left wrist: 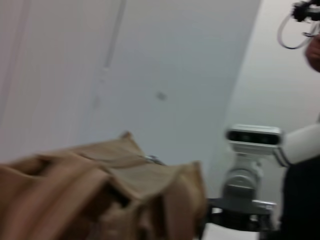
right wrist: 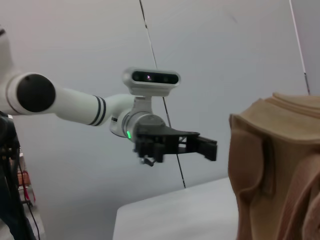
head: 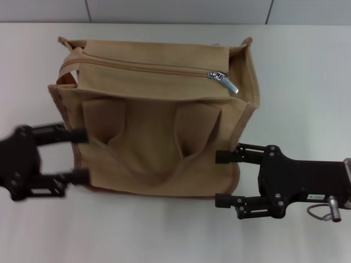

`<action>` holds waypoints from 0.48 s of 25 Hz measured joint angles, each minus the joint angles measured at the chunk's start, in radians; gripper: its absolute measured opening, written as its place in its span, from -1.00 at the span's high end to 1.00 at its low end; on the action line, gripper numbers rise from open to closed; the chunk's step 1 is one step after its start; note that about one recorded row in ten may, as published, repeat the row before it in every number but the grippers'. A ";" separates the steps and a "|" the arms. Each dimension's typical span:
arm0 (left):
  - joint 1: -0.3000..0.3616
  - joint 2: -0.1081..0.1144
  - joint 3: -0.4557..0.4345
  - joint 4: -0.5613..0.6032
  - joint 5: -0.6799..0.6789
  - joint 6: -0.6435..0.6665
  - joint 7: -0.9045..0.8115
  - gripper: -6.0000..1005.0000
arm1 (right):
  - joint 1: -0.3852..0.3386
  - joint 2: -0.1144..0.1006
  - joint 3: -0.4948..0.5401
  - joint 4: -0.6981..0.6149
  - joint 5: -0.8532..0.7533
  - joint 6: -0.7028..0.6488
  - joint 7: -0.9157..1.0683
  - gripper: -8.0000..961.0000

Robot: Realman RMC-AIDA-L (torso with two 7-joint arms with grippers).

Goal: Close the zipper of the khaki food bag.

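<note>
The khaki food bag [head: 153, 137] stands in the middle of the white table, one loop handle hanging down the near side. The zipper [head: 142, 67] runs along the top panel as one thin seam. Its silver slider and pull tab [head: 224, 80] sit near the bag's right end. My left gripper [head: 85, 155] is open at the bag's lower left edge. My right gripper [head: 217, 179] is open at the lower right corner, its upper finger [head: 227, 156] overlapping the bag. The left wrist view shows the bag [left wrist: 100, 195] and the slider [left wrist: 152, 160].
The white tabletop [head: 296, 82] stretches to the right of the bag and in front of it. A pale panelled wall [head: 175, 10] rises behind the table. The right wrist view shows the left arm with its gripper [right wrist: 207, 146] beside the bag [right wrist: 275, 170].
</note>
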 joint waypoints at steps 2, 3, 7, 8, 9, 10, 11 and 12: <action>0.000 -0.020 0.043 -0.034 0.000 0.000 0.039 -0.58 | 0.005 0.000 -0.005 0.016 0.001 0.009 -0.012 -0.68; 0.000 -0.026 0.059 -0.048 -0.001 0.000 0.056 -0.58 | 0.009 0.000 -0.006 0.025 0.001 0.010 -0.017 -0.68; -0.001 -0.049 0.096 -0.117 0.004 -0.002 0.132 -0.57 | 0.009 0.001 -0.020 0.049 0.000 0.010 -0.046 -0.68; -0.001 -0.059 0.098 -0.138 0.012 -0.006 0.162 -0.57 | 0.004 0.002 -0.029 0.053 0.000 0.011 -0.058 -0.68; -0.001 -0.075 0.098 -0.161 0.031 -0.022 0.210 -0.56 | 0.000 0.003 -0.042 0.068 0.000 0.018 -0.081 -0.68; -0.001 -0.075 0.098 -0.161 0.031 -0.022 0.210 -0.56 | 0.000 0.003 -0.042 0.068 0.000 0.018 -0.081 -0.68; -0.002 -0.082 0.098 -0.169 0.042 -0.036 0.227 -0.56 | 0.001 0.004 -0.057 0.093 0.000 0.036 -0.105 -0.68; -0.003 -0.091 0.098 -0.176 0.054 -0.060 0.243 -0.56 | 0.001 0.004 -0.057 0.093 0.000 0.036 -0.105 -0.68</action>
